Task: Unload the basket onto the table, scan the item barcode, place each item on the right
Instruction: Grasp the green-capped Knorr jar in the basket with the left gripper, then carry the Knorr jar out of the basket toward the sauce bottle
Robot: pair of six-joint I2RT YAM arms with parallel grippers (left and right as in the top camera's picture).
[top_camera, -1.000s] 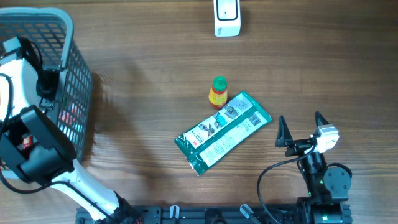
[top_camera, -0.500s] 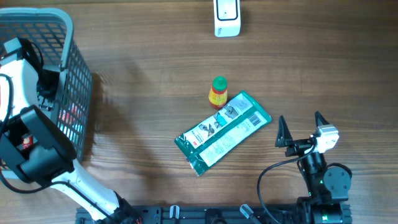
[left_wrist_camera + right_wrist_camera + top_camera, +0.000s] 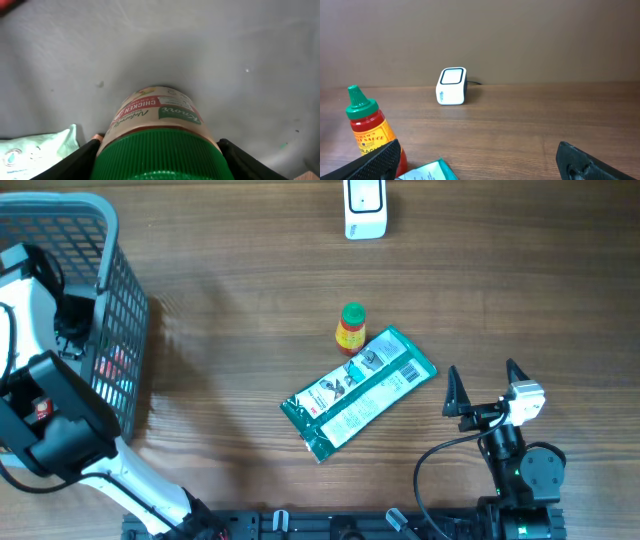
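Observation:
In the left wrist view a jar (image 3: 156, 112) with a ribbed green lid (image 3: 160, 155) and a red and cream chicken label stands on the grey basket floor. My left gripper (image 3: 159, 162) is shut on that lid, one black finger (image 3: 80, 160) pressed against each side. From overhead, the left arm (image 3: 50, 410) reaches down into the basket (image 3: 115, 290), which hides its gripper and the jar. The white barcode scanner (image 3: 365, 208) stands at the table's far edge and also appears as the scanner (image 3: 452, 86) in the right wrist view. My right gripper (image 3: 483, 377) rests open near the front right, holding nothing.
A small sauce bottle (image 3: 351, 328) with a green cap stands mid-table, touching a teal packet (image 3: 358, 392) that lies flat. Both the bottle (image 3: 367, 130) and the packet (image 3: 427, 172) sit just left of my right gripper (image 3: 480, 167). A pale green pack (image 3: 35, 147) lies beside the jar.
The left gripper's jaws have closed in on the jar's lid. The right arm and the table items have not moved.

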